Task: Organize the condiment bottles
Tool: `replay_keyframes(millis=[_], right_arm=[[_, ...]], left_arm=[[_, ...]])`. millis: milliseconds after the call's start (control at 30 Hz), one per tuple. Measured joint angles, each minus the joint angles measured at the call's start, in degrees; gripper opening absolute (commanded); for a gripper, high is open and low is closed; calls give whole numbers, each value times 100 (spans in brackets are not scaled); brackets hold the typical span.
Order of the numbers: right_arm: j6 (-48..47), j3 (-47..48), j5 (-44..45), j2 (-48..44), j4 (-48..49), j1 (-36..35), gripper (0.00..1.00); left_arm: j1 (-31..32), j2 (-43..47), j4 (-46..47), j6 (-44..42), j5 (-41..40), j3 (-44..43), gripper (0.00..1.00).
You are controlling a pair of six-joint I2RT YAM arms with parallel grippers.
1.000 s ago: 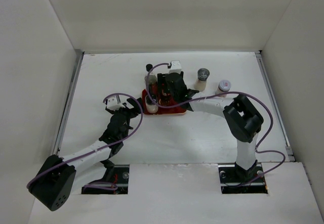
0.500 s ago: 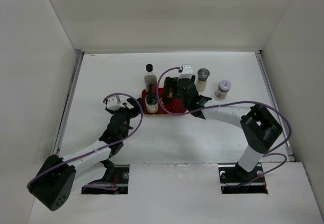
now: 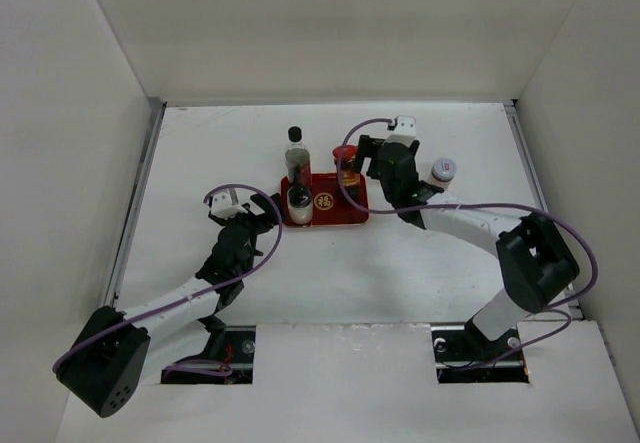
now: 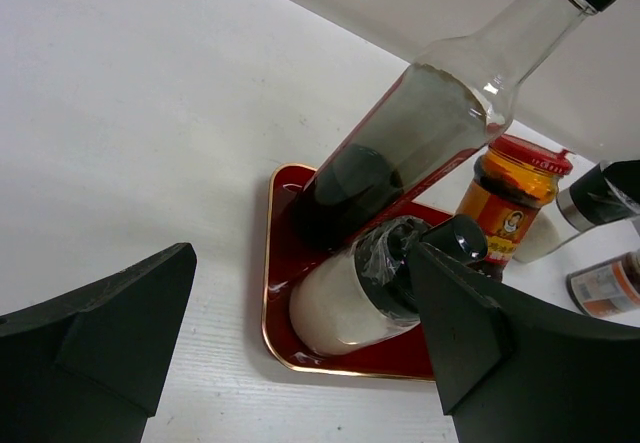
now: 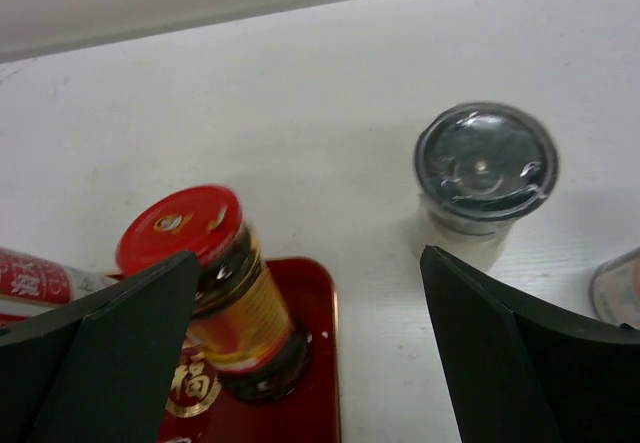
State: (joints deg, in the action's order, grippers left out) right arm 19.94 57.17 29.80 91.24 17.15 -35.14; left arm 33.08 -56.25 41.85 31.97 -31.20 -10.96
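A red tray point(image 3: 345, 213) holds the tall black-capped dark bottle point(image 3: 297, 155), a grey-capped whitish shaker point(image 3: 298, 199) and the red-capped orange jar point(image 3: 346, 163). My right gripper point(image 3: 388, 168) is open and empty, hovering just right of the orange jar point(image 5: 215, 283). It hides the second grey-capped shaker point(image 5: 487, 168) from the top view. The small red-labelled jar point(image 3: 442, 171) stands on the table further right. My left gripper point(image 3: 262, 208) is open and empty just left of the tray point(image 4: 275, 293), facing the shaker point(image 4: 370, 283) and the dark bottle point(image 4: 420, 133).
White walls enclose the table on three sides. The tray's front right part point(image 3: 350, 203) with its gold emblem is bare. Purple cables loop over both arms.
My right gripper has left the red-capped orange jar standing on the tray's back right corner and has moved right, over the second shaker. The left arm has not moved.
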Motion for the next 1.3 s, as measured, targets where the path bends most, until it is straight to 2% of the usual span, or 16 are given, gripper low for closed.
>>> replay_keyframes(millis=[233, 300, 467, 733, 1000, 1067, 1200, 1300], right_arm=[[11, -37, -514, 181, 131, -431, 100], [-59, 199, -723, 398, 50, -417, 100], [-179, 1471, -1178, 1550, -376, -37, 100], [-391, 3040, -1751, 2850, -1357, 695, 100], [-417, 3206, -2131, 2957, -1746, 791, 100], [-411, 3206, -2218, 2992, -1764, 756, 95], [-411, 3211, -2308, 3069, -1851, 619, 92], [-435, 3211, -2341, 3126, -1934, 496, 75]], left_arm=[[9, -17, 0, 0, 2, 0, 88], [9, -44, 2, 0, 2, 0, 88], [11, -52, 4, 0, 4, 0, 88], [9, -131, 37, 4, 22, 0, 88], [-2, -131, 46, 24, 28, 0, 88], [-2, -131, 44, 24, 28, 0, 88], [-4, -131, 46, 31, 31, 0, 88], [-4, -131, 46, 42, 39, 0, 88]])
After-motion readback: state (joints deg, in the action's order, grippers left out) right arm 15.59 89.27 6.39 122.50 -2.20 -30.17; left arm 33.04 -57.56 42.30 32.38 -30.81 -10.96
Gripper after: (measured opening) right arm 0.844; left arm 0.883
